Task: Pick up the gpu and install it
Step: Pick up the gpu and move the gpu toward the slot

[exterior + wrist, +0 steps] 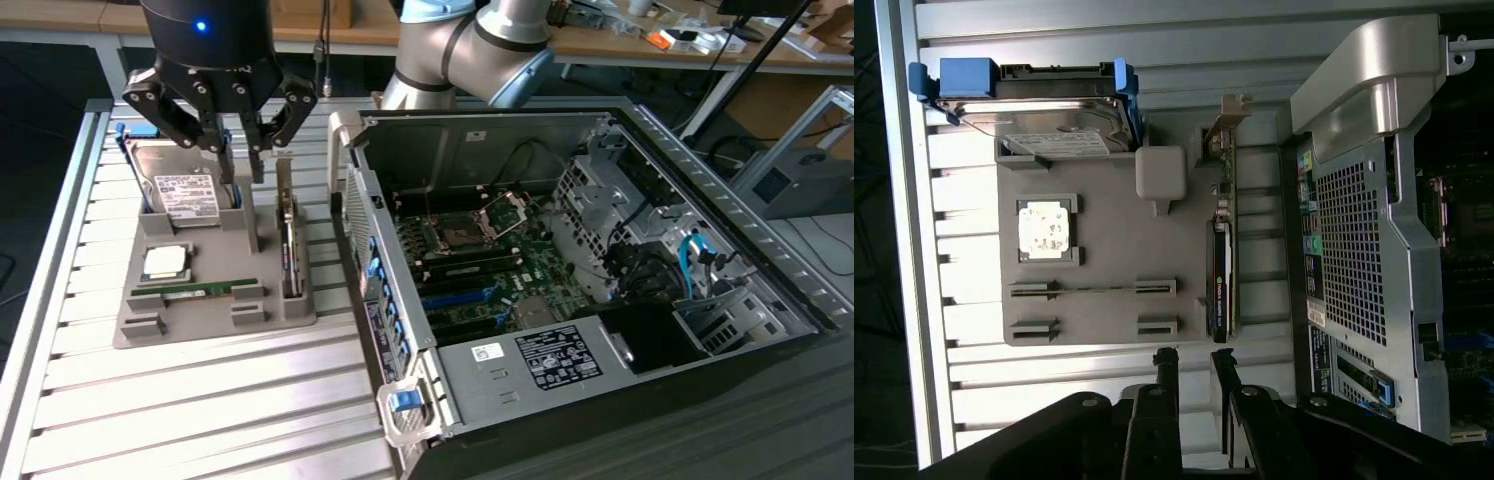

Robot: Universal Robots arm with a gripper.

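Dark board with a silver bracket, the gpu (291, 250) stands on edge in the slot of the grey tray (214, 310) on the side nearest the open computer case (474, 130). It is not yet picked up. Your gripper (243, 150) hangs above the tray's far end, between the hard drive (184, 195) and the card, jaws parted and holding nothing. You're at the approach to the pickup, I judge. That grasp calls for lining the fingers across the card's thin upper edge, clear of the tray's post.
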